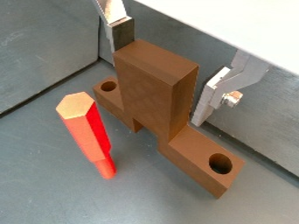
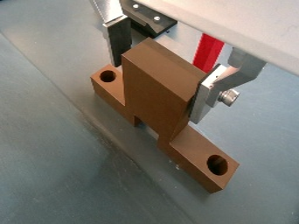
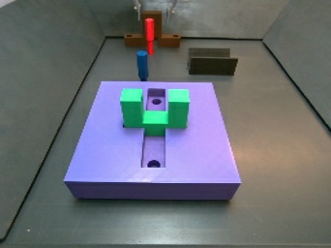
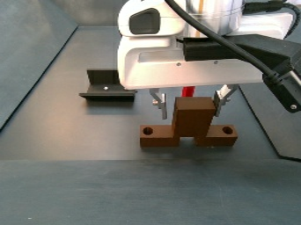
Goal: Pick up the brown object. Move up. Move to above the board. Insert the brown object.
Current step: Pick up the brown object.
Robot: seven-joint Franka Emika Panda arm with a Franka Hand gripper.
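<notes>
The brown object [image 1: 158, 87] is a reddish-brown bar with a hole at each end and a tall block rising from its middle. It rests on the grey floor and shows in both wrist views [image 2: 158, 87] and both side views [image 4: 194, 121]. My gripper [image 1: 163, 74] straddles the upright block with a silver finger on each side [image 2: 211, 92], and a gap shows at one finger, so it is open. In a side view the gripper [image 4: 189, 107] hangs just over the bar. The purple board [image 3: 116, 145] with its green U-shaped block [image 3: 155, 108] lies nearer the front.
A red peg [image 1: 87, 131] stands upright right beside the brown object, also seen in a side view [image 3: 150, 34]. A blue peg [image 3: 141, 64] stands between it and the board. A dark olive-brown open box [image 3: 212, 62] sits at the back, also seen in a side view [image 4: 108, 86].
</notes>
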